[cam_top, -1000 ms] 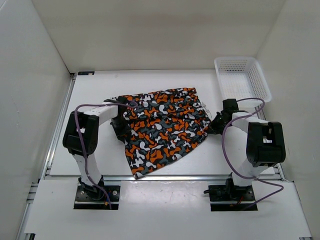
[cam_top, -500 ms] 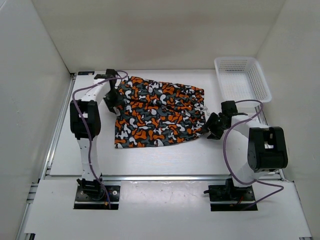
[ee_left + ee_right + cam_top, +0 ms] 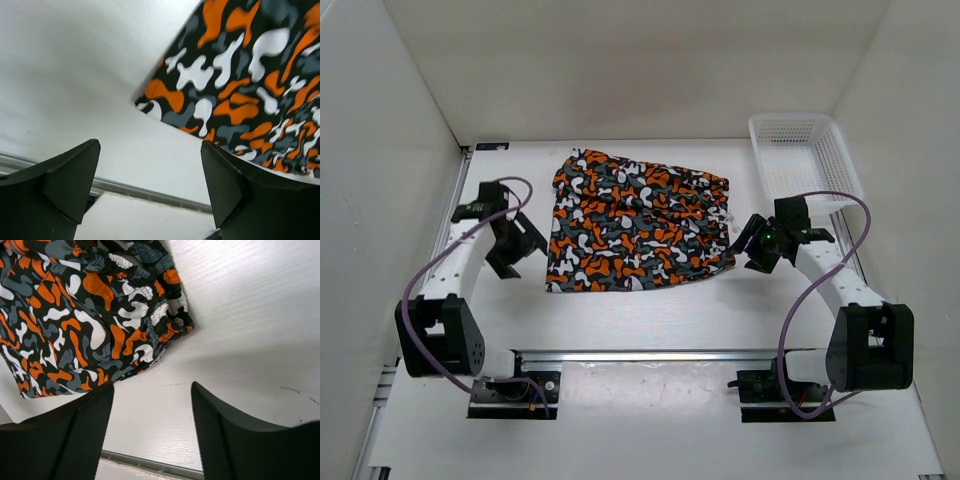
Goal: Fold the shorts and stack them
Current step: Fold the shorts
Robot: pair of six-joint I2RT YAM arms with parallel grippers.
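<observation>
The soft fabric shorts with an orange, black, grey and white blotch print (image 3: pixel 638 222) lie flat on the white table (image 3: pixel 620 310). They form a roughly square folded shape in the middle of it, to the left of the white plastic mesh basket (image 3: pixel 802 165) in the far right corner and apart from it.

The left gripper (image 3: pixel 515 245) hangs just left of the shorts' near left corner, not touching the cloth. In the left wrist view its black fingers (image 3: pixel 70 175) stand wide apart with only table and that corner of the print between them. The right gripper (image 3: pixel 752 245) sits just beside the gathered waistband edge on the right. In the right wrist view its fingers (image 3: pixel 82 425) are also spread wide and hold nothing.

Half a second ago the left gripper was at the left edge of the shorts; it has since drawn back and come toward the near side. A second ago the cloth lay skewed toward the near edge, and it is now squared up. The right gripper has opened and risen.
</observation>
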